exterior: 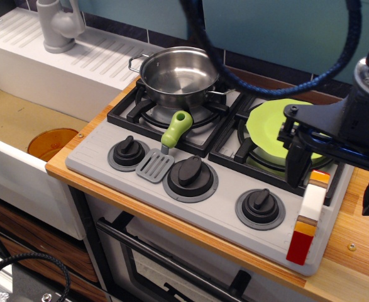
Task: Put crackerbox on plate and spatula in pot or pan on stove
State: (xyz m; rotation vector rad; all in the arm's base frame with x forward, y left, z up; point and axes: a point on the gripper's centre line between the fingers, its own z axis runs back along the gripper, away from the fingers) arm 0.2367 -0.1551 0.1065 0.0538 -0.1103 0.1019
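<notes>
The crackerbox (310,217) lies on its side at the stove's (222,211) front right corner, white face with red and orange ends. My black gripper (335,182) hangs over its top with the jaws wide apart, one finger (295,165) to its left, the other at the right frame edge. It is open and not touching the box. The lime-green plate (269,126) lies on the right burner, partly hidden by the gripper. The steel pot (178,74) sits empty on the left burner. The spatula (165,150) lies between two knobs, with its green handle resting on the left grate.
A sink basin with an orange-brown disc (52,143) is at the left, with a grey faucet (58,25) and white drainboard behind. Three black knobs (190,171) line the stove's front. The wooden counter edge (354,251) lies to the right of the stove. Black cables hang above the pot.
</notes>
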